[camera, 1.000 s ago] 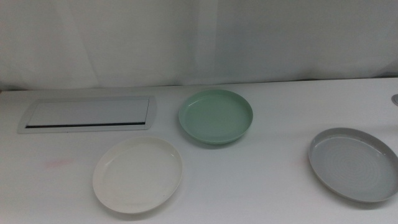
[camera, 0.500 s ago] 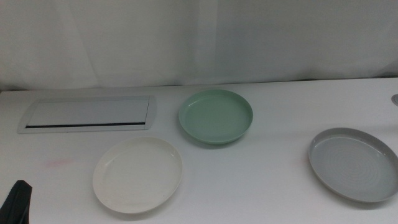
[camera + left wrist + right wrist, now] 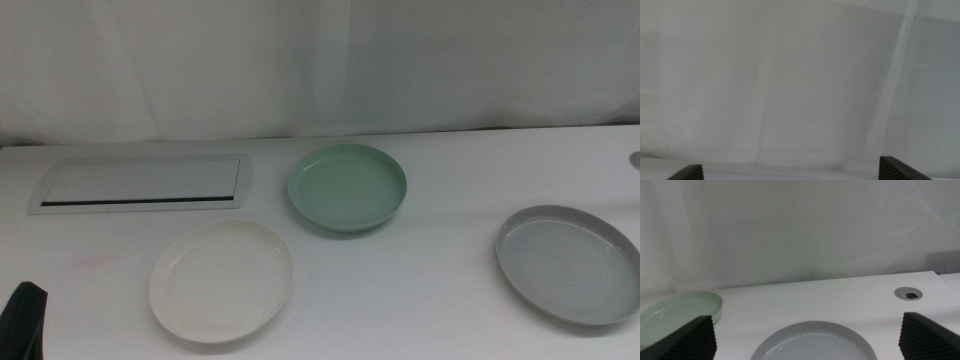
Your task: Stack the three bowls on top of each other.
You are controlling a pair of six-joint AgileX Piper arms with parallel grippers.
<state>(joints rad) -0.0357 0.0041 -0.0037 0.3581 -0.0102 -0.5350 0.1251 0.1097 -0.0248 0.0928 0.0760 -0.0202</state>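
Bowls first: the cream-white bowl (image 3: 222,282) lies near the front of the surface (image 3: 420,290), left of centre; the mint-green bowl (image 3: 347,188) sits just behind it and a little to the right, close but not touching; the grey bowl (image 3: 570,263) with its concentric rings rests well apart at the right edge of my middle view. All three lie flat and separate, so nothing is stacked yet, and I judge the task to be at its very start, in the approach before a first pick.

On my right wrist feed the grey bowl's rim lies directly below and between the jaws of the right tool (image 3: 807,335), with the mint-green bowl off to one side. Those jaws stand wide apart and hold nothing. The right tool does not show in the middle view.

My left tool (image 3: 24,322) shows only as a dark shape at the bottom left corner of the middle view, near the cream-white bowl but not touching it. Its wrist feed shows both jaw tips spread far apart against the white backdrop, with nothing between them and no bowl in sight.

Behind the cream-white bowl lies a flat white panel (image 3: 142,183) with a dark slot, and a round grey grommet (image 3: 908,293) sits in the surface beyond the grey bowl.

Next, I reckon one tool has to drop to a rim, pinch it, and carry that bowl over another.
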